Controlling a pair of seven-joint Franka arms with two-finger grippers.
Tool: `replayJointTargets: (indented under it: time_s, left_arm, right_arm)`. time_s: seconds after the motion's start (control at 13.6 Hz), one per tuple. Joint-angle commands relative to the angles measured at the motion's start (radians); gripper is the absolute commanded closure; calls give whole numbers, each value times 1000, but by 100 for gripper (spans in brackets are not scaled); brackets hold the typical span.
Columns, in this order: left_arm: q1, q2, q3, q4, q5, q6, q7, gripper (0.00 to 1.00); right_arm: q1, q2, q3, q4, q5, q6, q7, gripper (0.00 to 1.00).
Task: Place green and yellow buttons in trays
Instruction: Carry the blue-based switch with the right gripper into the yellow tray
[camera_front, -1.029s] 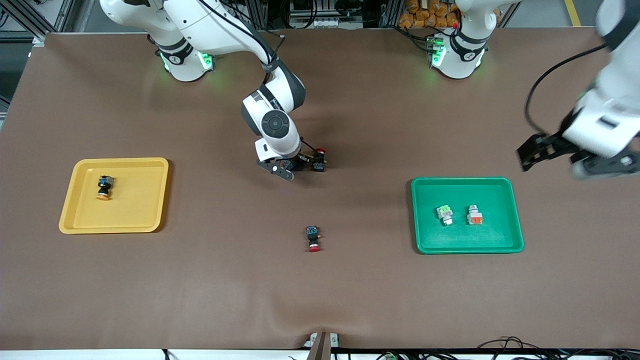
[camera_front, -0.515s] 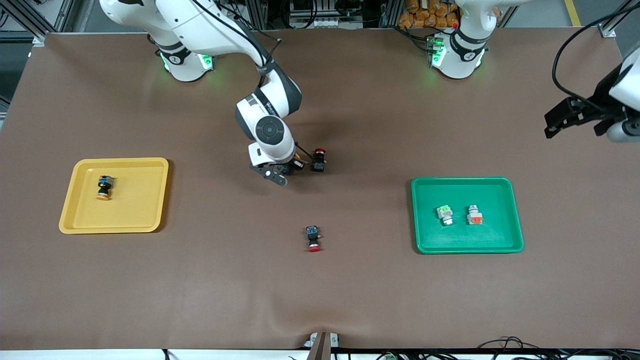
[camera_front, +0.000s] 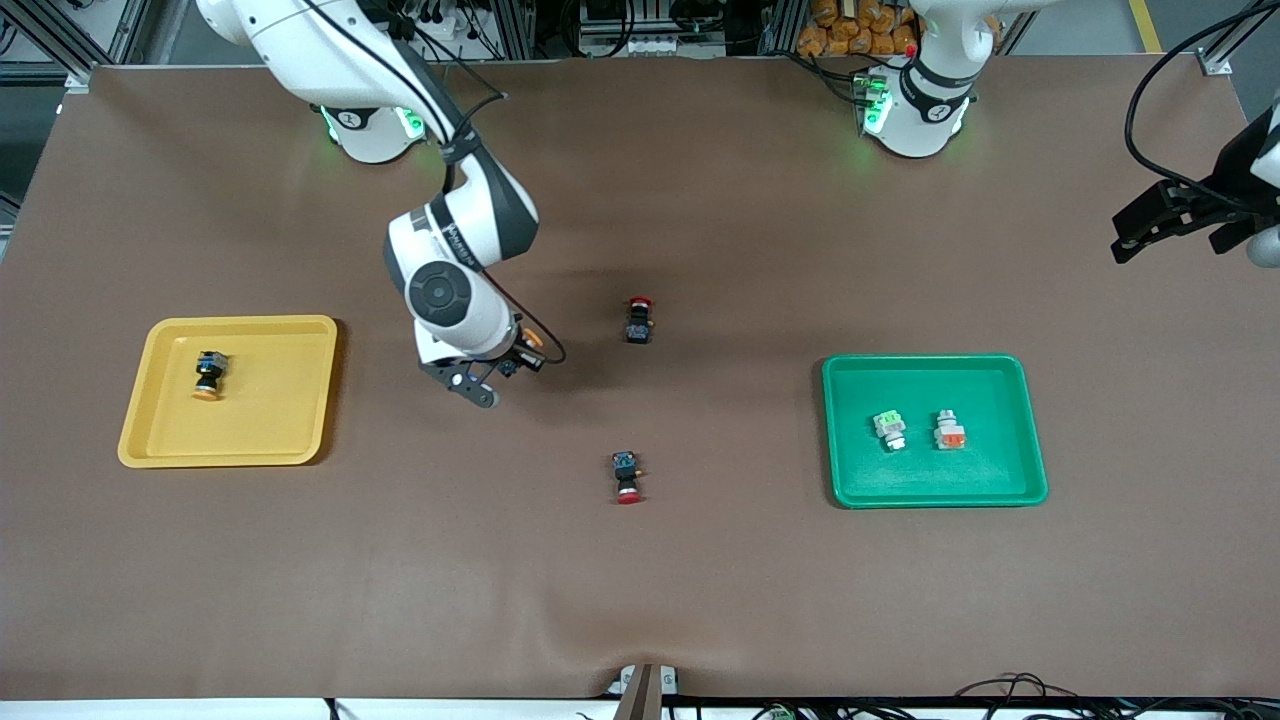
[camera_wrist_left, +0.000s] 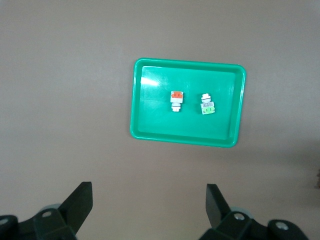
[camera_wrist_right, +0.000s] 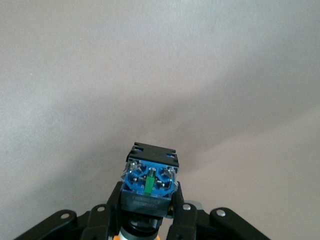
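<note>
we have a yellow-capped button clamped in the right gripper, up in the air over bare desk between the yellow tray and the red-capped button that lies farther from the front camera. in the right wrist view its blue terminal end points up the picture and the orange-yellow cap sits down between the fingers, and its long axis runs across the gripper's own line. to finish this step well, we judge, we should carry it across to the yellow tray, clear the raised rim, come down over bare tray floor beside the button already lying there, and let go low so it does not roll. that one lies with its cap toward the front camera. the green tray, at the left arm's end of the desk, holds two pale buttons. a second red-capped button lies nearer the front camera. the left gripper waits wide open, high over the desk near the green tray.
</note>
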Motion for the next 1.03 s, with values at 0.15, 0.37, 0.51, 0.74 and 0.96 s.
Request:
replayJointTargets:
  time_s: [0.15, 0.37, 0.51, 0.74, 0.96]
  left_arm:
    - [8, -14, 1, -16, -14, -4, 0, 0]
    - [9, -14, 1, -16, -14, -4, 0, 0]
    - [9, -16, 1, -16, -14, -4, -2, 0]
    - [8, -19, -1, -14, -14, -4, -2, 0]
    - [6, -17, -1, -13, -17, -2, -2, 0]
  right_arm:
    - [-112, -41, 10, -21, -10, -47, -219, 100]
    - [-233, -50, 10, -22, -10, -73, -426, 100]
    - [-312, -57, 10, -34, -10, -93, -574, 100]
    - [-467, -56, 7, -53, -11, -102, -869, 100]
    - [-612, -35, 9, -44, -16, -90, -1107, 100]
